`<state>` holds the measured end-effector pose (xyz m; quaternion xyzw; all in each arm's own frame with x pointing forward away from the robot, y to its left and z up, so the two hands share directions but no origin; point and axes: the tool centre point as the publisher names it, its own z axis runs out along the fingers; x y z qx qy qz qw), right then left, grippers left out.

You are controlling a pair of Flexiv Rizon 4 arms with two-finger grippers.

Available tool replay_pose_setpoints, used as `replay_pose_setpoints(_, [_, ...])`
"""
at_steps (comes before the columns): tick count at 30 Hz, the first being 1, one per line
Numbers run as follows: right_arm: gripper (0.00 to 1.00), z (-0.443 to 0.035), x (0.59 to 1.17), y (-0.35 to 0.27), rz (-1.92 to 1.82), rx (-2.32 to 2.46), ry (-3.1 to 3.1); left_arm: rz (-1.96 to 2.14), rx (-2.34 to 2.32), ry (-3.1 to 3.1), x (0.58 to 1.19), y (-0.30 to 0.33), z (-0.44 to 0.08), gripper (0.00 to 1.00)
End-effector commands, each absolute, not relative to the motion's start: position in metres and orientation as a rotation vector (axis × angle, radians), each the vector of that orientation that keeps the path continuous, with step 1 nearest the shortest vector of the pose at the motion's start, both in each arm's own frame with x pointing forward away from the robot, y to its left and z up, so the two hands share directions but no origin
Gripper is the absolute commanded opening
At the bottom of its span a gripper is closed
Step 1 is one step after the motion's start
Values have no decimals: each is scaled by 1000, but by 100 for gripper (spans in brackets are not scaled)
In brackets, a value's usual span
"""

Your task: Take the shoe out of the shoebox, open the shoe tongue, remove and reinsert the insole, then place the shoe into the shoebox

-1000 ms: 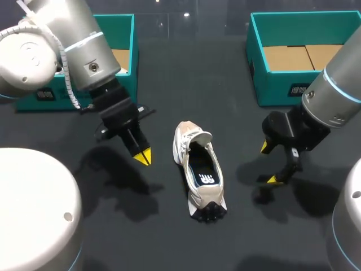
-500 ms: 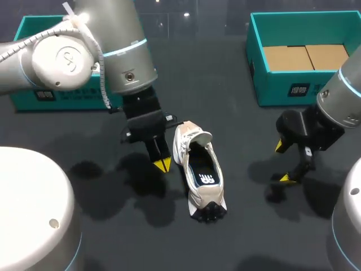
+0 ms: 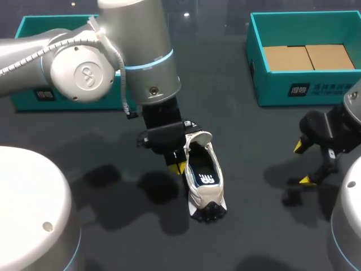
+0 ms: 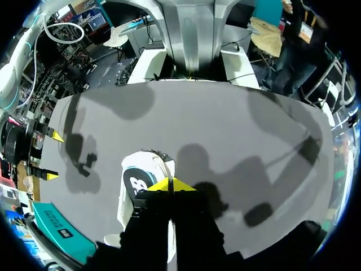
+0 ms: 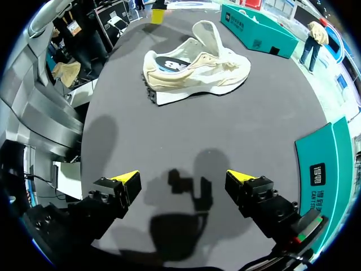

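Head view: cream-and-white mesh running shoe (image 3: 197, 195) lies sole-down near the middle of the dark grey table (image 3: 242, 231), outside both boxes. Its tongue is folded up and forward, exposing the dark navy insole with a white mark (image 3: 205, 175).

Left gripper (image 3: 179, 167) hovers above the side edge of the shoe's collar. Left wrist view: the yellow tips of the left gripper (image 4: 169, 184) are pressed together with nothing visibly between them, above the edge of the shoe (image 4: 128, 203) opening, beside the insole (image 4: 138, 183).

Right gripper (image 3: 303, 164) hangs low over bare table, well apart from the shoe, fingers spread wide and holding nothing. Right wrist view confirms this: right gripper (image 5: 183, 178) splayed, shoe (image 5: 192, 70) far ahead.

Teal cardboard shoebox with a brown floor (image 3: 276, 84) stands at the far right; a second teal box (image 3: 28, 96) stands far left.

Judged step: reaching for the insole.

Risks:
- Nothing braces the shoe, so a sideways nudge from the closed tips would likely slide or roll it.
- Tips pressed together cannot pinch the insole edge. Unless they part first, they may only press it deeper.
- Catching the collar could drag the shoe along on lifting.
- The tongue may flop back over the opening if bumped.
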<state>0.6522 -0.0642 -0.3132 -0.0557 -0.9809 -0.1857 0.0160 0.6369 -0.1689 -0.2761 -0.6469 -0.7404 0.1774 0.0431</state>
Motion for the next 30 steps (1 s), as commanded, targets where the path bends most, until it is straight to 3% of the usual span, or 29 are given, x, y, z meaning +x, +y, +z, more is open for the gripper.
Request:
replay_pose_setpoints(1, [100, -313, 649, -65, -575, -174, -3056, 577, -1999, -2195, 647, -190, -297, 0])
replay_pose_setpoints(14, [100, -313, 649, -65, -575, -174, -3056, 478, -2050, -2088, 661, -249, -334, 0])
replay_pose_setpoints(30, [100, -313, 649, -65, -575, -174, -3056, 331, -2031, -2062, 643, -253, -372, 0])
